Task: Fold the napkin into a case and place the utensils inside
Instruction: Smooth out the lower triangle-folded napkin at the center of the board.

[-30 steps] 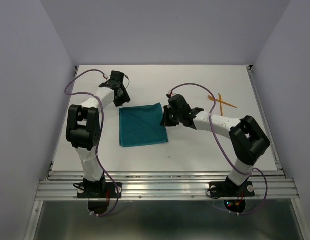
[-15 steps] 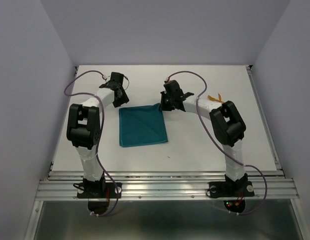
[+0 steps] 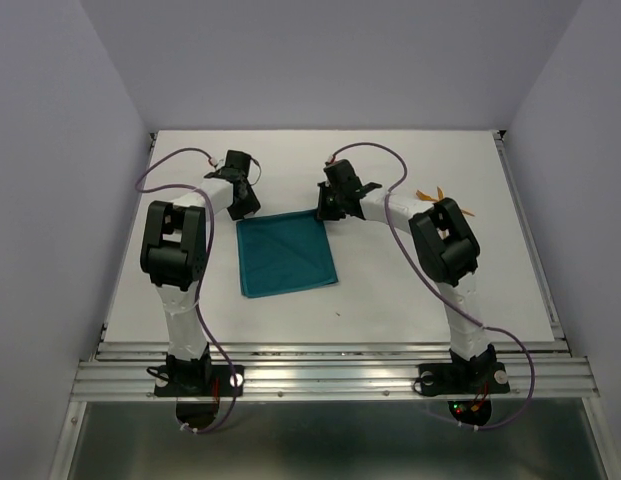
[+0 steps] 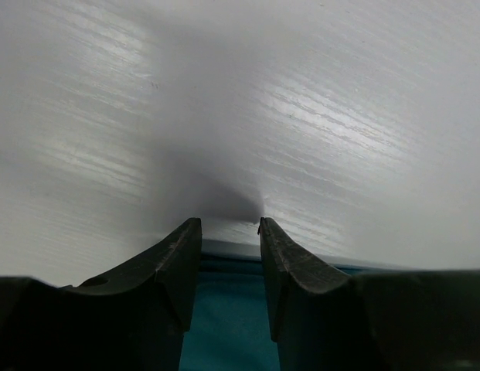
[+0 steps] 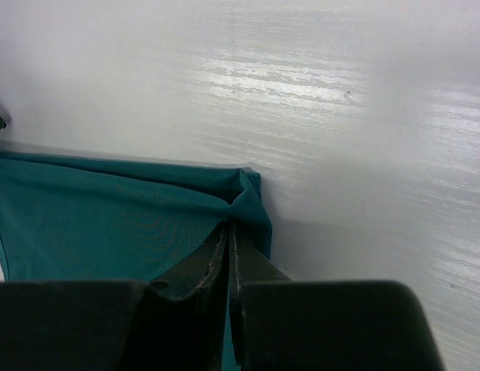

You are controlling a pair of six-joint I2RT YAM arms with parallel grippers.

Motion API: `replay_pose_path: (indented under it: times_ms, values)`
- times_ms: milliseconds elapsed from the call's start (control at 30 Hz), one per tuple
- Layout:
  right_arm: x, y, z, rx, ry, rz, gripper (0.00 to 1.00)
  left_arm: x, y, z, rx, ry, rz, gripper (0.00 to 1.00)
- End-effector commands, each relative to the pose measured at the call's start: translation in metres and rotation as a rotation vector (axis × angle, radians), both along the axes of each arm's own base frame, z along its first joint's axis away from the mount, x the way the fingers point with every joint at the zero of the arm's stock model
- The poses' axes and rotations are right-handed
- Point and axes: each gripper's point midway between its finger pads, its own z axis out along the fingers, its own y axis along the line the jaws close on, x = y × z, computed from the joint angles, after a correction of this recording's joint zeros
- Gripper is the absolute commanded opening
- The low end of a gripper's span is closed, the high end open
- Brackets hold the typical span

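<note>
The teal napkin (image 3: 287, 254) lies flat as a folded square in the middle of the table. My right gripper (image 3: 324, 211) is at its far right corner, shut on the napkin (image 5: 108, 216), and the cloth puckers at the fingertips (image 5: 224, 239). At the far left corner my left gripper (image 3: 247, 208) stands open, its fingers (image 4: 185, 255) straddling the napkin's edge (image 4: 224, 309) low over the table. The orange utensils (image 3: 430, 192) lie at the far right, largely hidden behind my right arm.
The white table (image 3: 390, 290) has raised rails along its sides and a metal rail at the near edge. Grey walls close in the back and both sides.
My right gripper has moved from the napkin's right edge up to its far right corner, its elbow swinging back over the utensils. The left gripper has edged closer to the far left corner.
</note>
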Motion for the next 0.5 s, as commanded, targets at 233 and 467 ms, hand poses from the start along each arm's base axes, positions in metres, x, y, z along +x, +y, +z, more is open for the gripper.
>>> replay_pose_path:
  times_ms: [233,467]
  values:
    - [-0.009,-0.031,0.014,-0.131,-0.075,0.077,0.09,-0.074,-0.009,-0.013,-0.058,0.066,-0.023,0.47]
    - [-0.02,-0.036,0.036,-0.137,-0.122,0.143,0.1,-0.094,-0.009,0.009,-0.06,0.03,-0.034,0.47]
